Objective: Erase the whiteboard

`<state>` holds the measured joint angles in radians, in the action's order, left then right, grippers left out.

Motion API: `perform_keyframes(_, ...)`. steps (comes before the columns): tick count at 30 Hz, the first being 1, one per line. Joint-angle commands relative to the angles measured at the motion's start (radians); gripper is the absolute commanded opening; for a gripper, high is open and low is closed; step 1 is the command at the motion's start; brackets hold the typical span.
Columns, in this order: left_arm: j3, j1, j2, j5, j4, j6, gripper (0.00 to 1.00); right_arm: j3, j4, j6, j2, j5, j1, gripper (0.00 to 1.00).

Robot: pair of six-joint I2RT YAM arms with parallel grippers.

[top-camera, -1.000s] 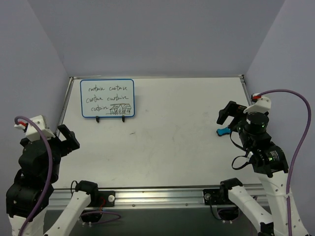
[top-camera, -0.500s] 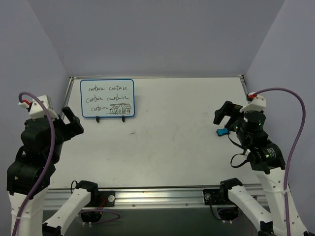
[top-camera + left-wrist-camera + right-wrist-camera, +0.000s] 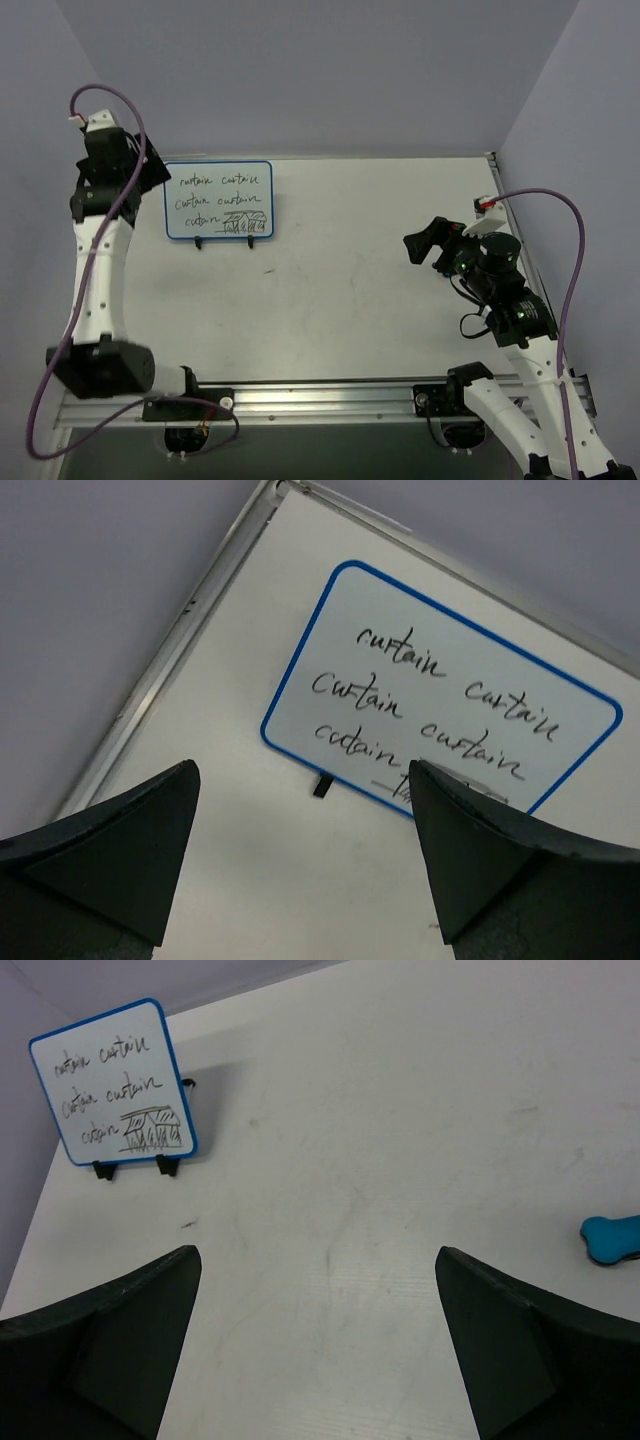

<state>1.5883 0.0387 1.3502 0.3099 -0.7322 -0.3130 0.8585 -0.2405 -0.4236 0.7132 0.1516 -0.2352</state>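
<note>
The whiteboard (image 3: pixel 218 200) stands at the back left of the table on two black clip feet. It has a blue frame and black handwriting with a small sketch. It also shows in the left wrist view (image 3: pixel 440 700) and the right wrist view (image 3: pixel 115 1085). My left gripper (image 3: pixel 145 172) is raised high just left of the board, open and empty (image 3: pixel 302 770). My right gripper (image 3: pixel 425 243) is open and empty (image 3: pixel 315 1252) over the right side of the table. A small blue eraser (image 3: pixel 612 1238) lies to its right.
The table's metal rim (image 3: pixel 135 210) runs close beside the left gripper, with the purple side wall beyond it. A small dark mark (image 3: pixel 268 270) lies on the table in front of the board. The right arm's cable (image 3: pixel 570 260) loops near the right wall.
My left arm has swung from the near left to the back left, beside the whiteboard. My right gripper has moved left, away from the blue eraser.
</note>
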Motion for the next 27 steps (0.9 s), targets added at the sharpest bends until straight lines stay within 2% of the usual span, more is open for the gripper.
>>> perform_keyframes(1, 0.088, 0.209, 0.180, -0.398, 0.242, -0.095, 0.94, -0.042, 0.121, -0.046, -0.049, 0.144, 0.002, 1.00)
perform_keyframes(2, 0.094, 0.213, 0.258, -0.490, 0.357, -0.083, 0.94, -0.053, 0.139, -0.053, -0.061, 0.161, 0.002, 1.00)
perform_keyframes(4, 0.122, 0.227, 0.344, -0.576, 0.425, -0.013, 0.94, -0.070, 0.133, -0.052, -0.069, 0.196, -0.001, 1.00)
perform_keyframes(7, 0.254, 0.253, 0.499, -0.701, 0.367, 0.050, 0.94, -0.079, 0.112, -0.037, -0.090, 0.227, -0.001, 1.00)
perform_keyframes(8, 0.260, 0.259, 0.521, -0.697, 0.369, 0.070, 0.94, -0.082, 0.106, -0.034, -0.099, 0.241, -0.003, 1.00)
perform_keyframes(11, 0.286, 0.280, 0.607, -0.807, 0.378, 0.135, 0.94, -0.092, 0.109, -0.026, -0.129, 0.262, -0.012, 1.00)
perform_keyframes(12, 0.297, 0.286, 0.653, -0.910, 0.379, 0.141, 0.94, -0.090, 0.110, -0.023, -0.135, 0.267, -0.016, 1.00)
perform_keyframes(13, 0.305, 0.293, 0.671, -0.946, 0.399, 0.149, 0.94, -0.088, 0.109, -0.014, -0.136, 0.270, -0.022, 1.00)
perform_keyframes(18, 0.351, 0.331, 0.771, -1.009, 0.406, 0.187, 0.94, -0.072, 0.099, 0.020, -0.113, 0.253, -0.075, 1.00)
perform_keyframes(22, 0.363, 0.337, 0.797, -0.967, 0.435, 0.247, 0.94, -0.073, 0.101, 0.043, -0.103, 0.215, -0.088, 1.00)
perform_keyframes(25, 0.415, 0.346, 0.865, -1.029, 0.413, 0.282, 0.94, -0.076, 0.107, 0.054, -0.090, 0.209, -0.090, 1.00)
perform_keyframes(27, 0.488, 0.357, 0.941, -1.159, 0.406, 0.282, 0.94, -0.076, 0.106, 0.065, -0.080, 0.207, -0.090, 1.00)
